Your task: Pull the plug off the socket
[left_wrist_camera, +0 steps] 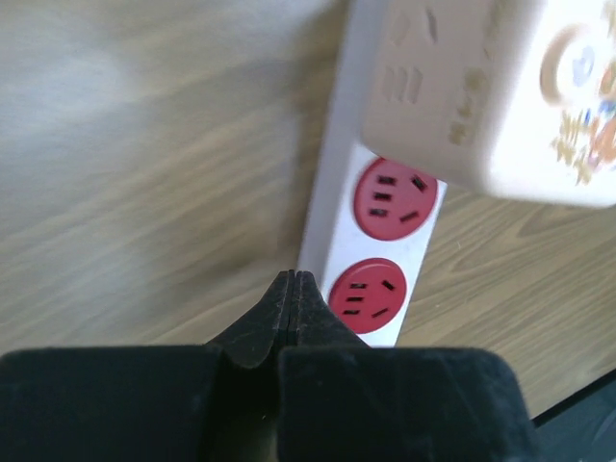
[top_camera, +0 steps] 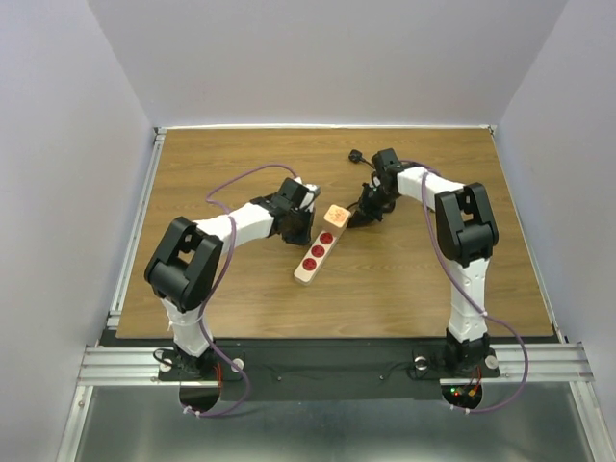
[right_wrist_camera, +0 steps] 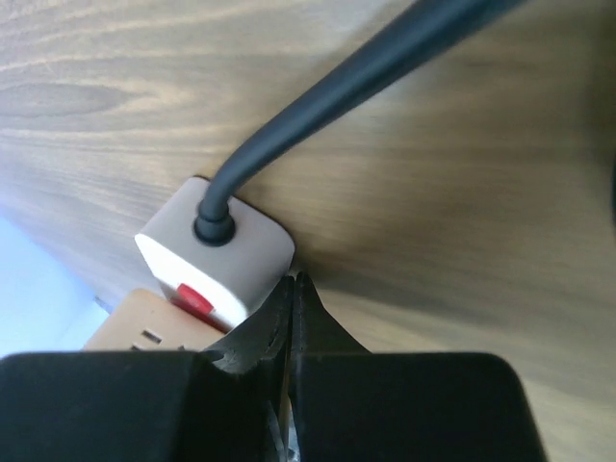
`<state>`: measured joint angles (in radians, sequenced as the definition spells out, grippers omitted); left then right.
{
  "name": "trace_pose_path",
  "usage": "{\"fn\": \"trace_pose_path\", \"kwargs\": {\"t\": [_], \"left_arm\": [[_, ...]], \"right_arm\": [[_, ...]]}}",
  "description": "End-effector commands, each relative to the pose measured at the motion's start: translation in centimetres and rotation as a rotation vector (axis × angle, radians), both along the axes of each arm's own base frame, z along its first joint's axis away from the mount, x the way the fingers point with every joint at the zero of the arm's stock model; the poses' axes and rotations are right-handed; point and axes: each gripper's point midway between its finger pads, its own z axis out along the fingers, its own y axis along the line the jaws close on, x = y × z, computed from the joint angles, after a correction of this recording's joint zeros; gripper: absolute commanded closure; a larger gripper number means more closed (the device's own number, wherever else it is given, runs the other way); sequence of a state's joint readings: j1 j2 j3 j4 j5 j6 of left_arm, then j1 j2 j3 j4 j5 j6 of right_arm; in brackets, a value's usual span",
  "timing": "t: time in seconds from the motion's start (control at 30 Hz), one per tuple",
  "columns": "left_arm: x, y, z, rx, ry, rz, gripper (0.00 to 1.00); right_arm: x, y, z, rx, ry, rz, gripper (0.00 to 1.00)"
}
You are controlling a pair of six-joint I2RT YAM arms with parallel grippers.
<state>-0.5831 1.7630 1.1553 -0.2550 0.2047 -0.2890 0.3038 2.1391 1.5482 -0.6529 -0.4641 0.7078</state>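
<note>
Where boxed by pale walls [top_camera: 318, 58] on three sides, shows wood-grain table [top_camera: 231, 289] with socket [top_camera: 310, 260] diagonal at centre, plug [top_camera: 336, 215] seated at far end, left gripper [left_wrist_camera: 292, 281] and right gripper [right_wrist_camera: 294, 284] pinched closed, empty, flanking that end.

Overhead camera looks down from behind; both wrist cameras (very close) share the socket [top_camera: 316, 252].

Probably a robotics lab test cell: wood-grain tabletop [top_camera: 385, 289] boxed in by plain pale walls [top_camera: 58, 144], aluminium extrusion rail [top_camera: 327, 364] along the near edge, left arm [top_camera: 183, 265] and right arm [top_camera: 467, 226] bolted there.
</note>
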Motion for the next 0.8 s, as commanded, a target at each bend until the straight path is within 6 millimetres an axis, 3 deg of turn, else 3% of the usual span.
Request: {"fn": "trace_pose_path", "kwargs": {"t": [0.0,0.13,0.23,0.33,0.57,0.63,0.77], "left_arm": [[-2.6,-2.2,-2.1,-0.039,0.055,-0.074,1.00],[-4.7,-1.7,-4.6,-0.041,0.111,-0.081,1.00],[-5.9,-2.3,-5.0,-0.076,0.130,-0.100,1.00],[-6.1,-4.0,-3.8,-0.127,0.110,-0.108,1.00],[-7.4,-11.1,-0.5,-0.241,0.092,-0.178,1.00],[-7.0,-12.5,0.2,-0.273,0.077,-0.179,1.00],[-6.8,-13.1,0.3,-0.290,0.078,-0.165,1.00]], "right_arm": [[1.3,2.8,1.4,0.103,-0.063,0.101,0.99],[1.0,5.1,1.0,0.190,-0.042,0.188,1.00],[1.0,6.6,1.0,0.227,-0.047,0.238,1.00],[0.6,8.2,1.5,0.284,-0.041,0.290,0.99],[-3.3,11.6,1.6,0.346,0.000,0.463,1.00],[-4.0,11.5,1.6,0.344,0.005,0.480,0.99],[-5.0,10.4,1.5,0.293,-0.002,0.498,0.99]]}}
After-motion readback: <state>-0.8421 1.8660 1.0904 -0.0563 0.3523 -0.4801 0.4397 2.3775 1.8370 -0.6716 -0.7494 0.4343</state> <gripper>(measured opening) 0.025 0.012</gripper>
